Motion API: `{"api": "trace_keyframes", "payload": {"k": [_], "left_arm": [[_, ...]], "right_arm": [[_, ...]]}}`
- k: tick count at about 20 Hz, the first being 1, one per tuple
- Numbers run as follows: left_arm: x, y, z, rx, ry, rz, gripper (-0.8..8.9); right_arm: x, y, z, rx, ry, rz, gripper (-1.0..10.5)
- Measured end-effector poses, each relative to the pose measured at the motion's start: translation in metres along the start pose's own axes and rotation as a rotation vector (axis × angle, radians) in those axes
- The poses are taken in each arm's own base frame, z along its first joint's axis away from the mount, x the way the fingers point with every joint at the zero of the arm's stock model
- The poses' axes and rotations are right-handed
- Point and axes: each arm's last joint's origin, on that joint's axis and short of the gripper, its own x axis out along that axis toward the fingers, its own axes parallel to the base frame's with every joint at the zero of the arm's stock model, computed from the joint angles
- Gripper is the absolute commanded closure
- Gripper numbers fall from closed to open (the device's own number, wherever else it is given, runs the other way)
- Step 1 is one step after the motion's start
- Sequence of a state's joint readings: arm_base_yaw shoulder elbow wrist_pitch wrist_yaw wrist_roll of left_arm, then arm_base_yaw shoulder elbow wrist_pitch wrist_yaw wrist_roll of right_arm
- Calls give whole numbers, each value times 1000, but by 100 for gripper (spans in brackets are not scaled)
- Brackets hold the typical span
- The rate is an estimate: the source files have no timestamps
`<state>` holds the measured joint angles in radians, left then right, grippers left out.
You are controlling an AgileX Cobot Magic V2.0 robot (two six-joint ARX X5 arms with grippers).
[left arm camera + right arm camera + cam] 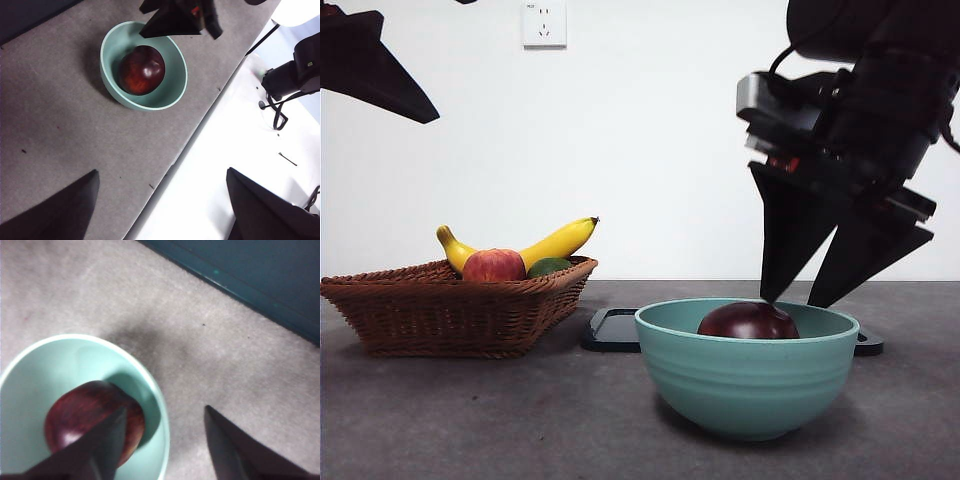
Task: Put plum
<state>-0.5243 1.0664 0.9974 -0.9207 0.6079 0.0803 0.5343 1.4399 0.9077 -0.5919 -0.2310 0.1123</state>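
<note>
sitting in the green bowl [747, 375], the plum [748, 321] shows only its dark glossy top above the rim in the front view; the left wrist view shows it resting on the bowl's floor, filling much of the inside. the right gripper [792, 302] hangs just above the bowl, its two black jaws spread wide and holding nothing, one tip close over the plum and the other out over the far rim. in the right wrist view the right gripper [162, 412] has one jaw over the plum [90, 415] and the other over the bare grey table [225, 330] beside the bowl [150, 390]. the left gripper [162, 175] is well apart from the bowl [172, 97], its jaws wide and empty, over the table's edge; in the front view it is only a black tip at the top corner. a wicker basket [450, 315] stands to one side of the bowl, well apart from it, with a banana [555, 243], a red apple [494, 265] and a green fruit [550, 266] inside. a flat black tray [615, 330] lies behind the bowl.
</note>
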Motion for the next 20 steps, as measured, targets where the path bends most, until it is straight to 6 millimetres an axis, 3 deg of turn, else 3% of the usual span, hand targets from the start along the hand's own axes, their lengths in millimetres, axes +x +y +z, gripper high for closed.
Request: {"api": "trace_keyframes", "payload": {"k": [4,9,20], "left_arm": [[0,0,0,2,-2,0,409],[0,0,2,12,-17,1,409],[0,0,2,13,-19,1,409]], "right_arm": [[14,-3,1,8,37,-4,737],[17,-3,2,6,30,-3,924],[12,-2,4,3,21,6,934]]}}
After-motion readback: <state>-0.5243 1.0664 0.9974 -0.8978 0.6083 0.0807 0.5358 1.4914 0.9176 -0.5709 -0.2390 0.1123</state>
